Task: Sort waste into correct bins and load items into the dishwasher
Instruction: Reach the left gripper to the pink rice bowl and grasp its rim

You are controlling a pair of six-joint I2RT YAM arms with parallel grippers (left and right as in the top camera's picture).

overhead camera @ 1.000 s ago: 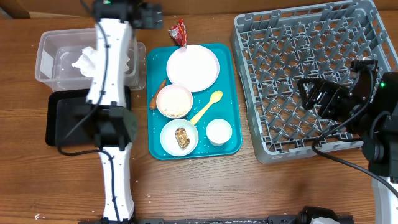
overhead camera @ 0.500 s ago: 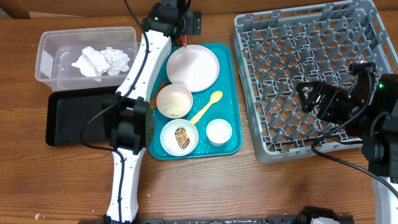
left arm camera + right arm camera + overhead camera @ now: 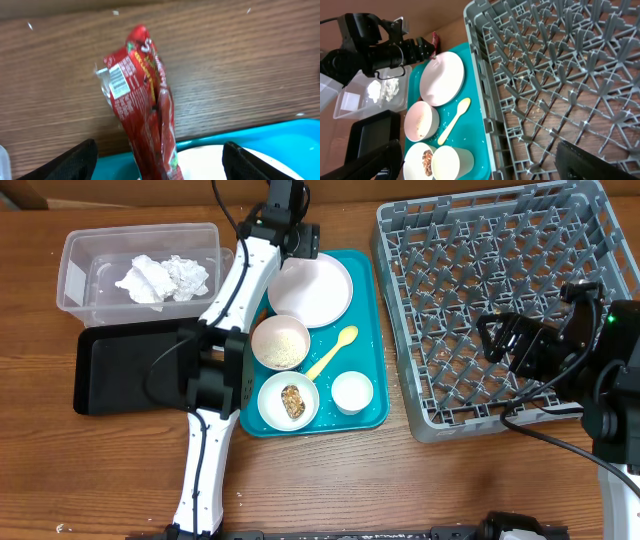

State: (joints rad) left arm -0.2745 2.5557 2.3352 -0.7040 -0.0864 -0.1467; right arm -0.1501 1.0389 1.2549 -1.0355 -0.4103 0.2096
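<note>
Cleanup: hovering over the red-and-white wrapper (image 3: 145,100), lying on the table (image 3: 235,60) at the far edge of the teal tray (image 3: 368,300), left end effector (image 3: 159,161) spread wide either side. Probably handling light, crinkly, slippery; favouring a pinch across its bunched middle.

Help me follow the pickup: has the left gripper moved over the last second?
Yes. The left gripper swung rightward, from beyond the clear tub's far right corner to the teal tray's far edge, over the red wrapper.
</note>
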